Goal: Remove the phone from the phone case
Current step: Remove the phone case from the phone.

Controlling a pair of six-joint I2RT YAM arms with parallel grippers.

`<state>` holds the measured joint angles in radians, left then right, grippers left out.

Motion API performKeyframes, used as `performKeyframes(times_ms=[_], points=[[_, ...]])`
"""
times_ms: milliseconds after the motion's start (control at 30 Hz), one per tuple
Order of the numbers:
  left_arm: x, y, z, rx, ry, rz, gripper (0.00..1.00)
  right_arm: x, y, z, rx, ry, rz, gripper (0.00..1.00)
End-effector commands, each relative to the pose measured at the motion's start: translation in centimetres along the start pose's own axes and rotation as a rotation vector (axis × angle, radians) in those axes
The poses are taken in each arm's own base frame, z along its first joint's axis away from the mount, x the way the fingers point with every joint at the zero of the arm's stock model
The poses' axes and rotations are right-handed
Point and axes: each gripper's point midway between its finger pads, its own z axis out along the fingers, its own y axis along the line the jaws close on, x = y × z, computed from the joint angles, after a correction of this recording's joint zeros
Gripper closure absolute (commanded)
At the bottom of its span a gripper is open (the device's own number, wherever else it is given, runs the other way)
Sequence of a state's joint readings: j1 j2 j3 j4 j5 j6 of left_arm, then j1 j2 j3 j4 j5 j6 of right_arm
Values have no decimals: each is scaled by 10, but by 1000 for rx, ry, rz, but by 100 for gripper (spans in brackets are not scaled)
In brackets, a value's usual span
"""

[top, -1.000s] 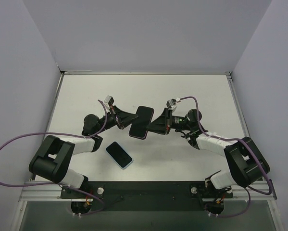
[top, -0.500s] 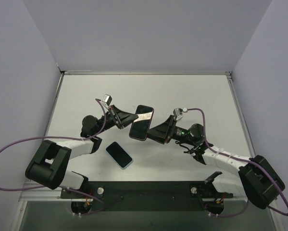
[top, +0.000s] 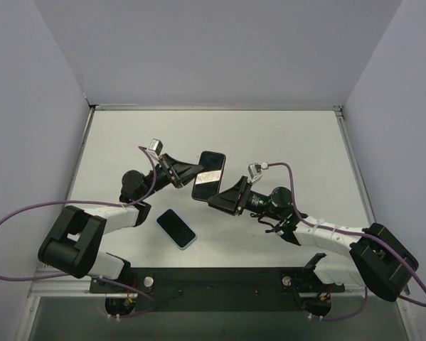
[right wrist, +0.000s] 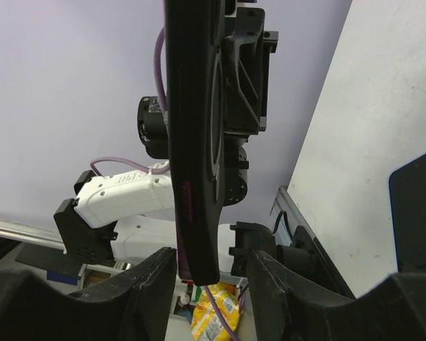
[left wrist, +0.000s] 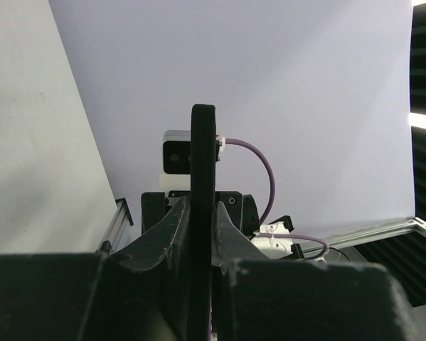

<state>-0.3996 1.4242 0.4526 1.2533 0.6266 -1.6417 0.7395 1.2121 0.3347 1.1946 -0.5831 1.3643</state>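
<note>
A dark phone with a pale blue rim is lying flat on the table, at 7 o'clock from the raised case. The right gripper is straddling the case's lower end from 5 o'clock, jaws apart, while the left gripper at 9 o'clock is pinching its side. Whether the case is carrying anything I cannot tell; if emptied, only setting it down is remaining, otherwise the right fingers need closing to pry.
</note>
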Motion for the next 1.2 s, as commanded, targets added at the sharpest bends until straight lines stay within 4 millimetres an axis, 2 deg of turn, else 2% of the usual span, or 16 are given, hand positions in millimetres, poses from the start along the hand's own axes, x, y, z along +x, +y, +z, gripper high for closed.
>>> performKeyframes(times_ms=[0,267,333,433,500,533,600,633,700,733,767,800,933,1000,1167], points=[[0,-55,-2,214,-17,123,100,-12,32,2,-125,-61,-81,60],[0,-54,-2,212,-16,123,100,-16,31,2,-110,-84,-81,84],[0,-54,-2,211,-18,124,100,-15,28,0,-100,-87,-81,99],[0,-53,-3,209,-19,122,100,-15,17,-3,-51,-102,-76,100],[-1,-53,-4,209,-22,122,100,-18,18,-6,-35,-122,-92,100],[-2,-54,-4,209,-23,125,100,-17,9,-7,15,-115,-87,100],[-2,-55,-5,209,-23,130,100,-18,9,-10,50,-117,-135,100],[-3,-55,-5,208,-24,143,100,-18,-2,-12,129,-112,-132,92],[-3,-56,-5,195,-24,158,100,-22,4,-18,158,-124,-201,69],[-3,-55,-4,185,-27,183,100,-25,3,-19,199,-130,-209,64],[-2,-54,-4,162,-29,184,100,-27,10,-21,199,-135,-228,56],[-3,-53,-4,152,-33,192,100,-28,11,-21,207,-129,-254,52],[-2,-62,-2,150,-35,221,100,-28,16,-9,191,-94,-270,47],[0,-68,-3,162,-32,228,100,-28,12,-1,184,-77,-247,47],[2,-70,-6,158,-35,235,100,-31,30,14,74,-80,-243,49]])
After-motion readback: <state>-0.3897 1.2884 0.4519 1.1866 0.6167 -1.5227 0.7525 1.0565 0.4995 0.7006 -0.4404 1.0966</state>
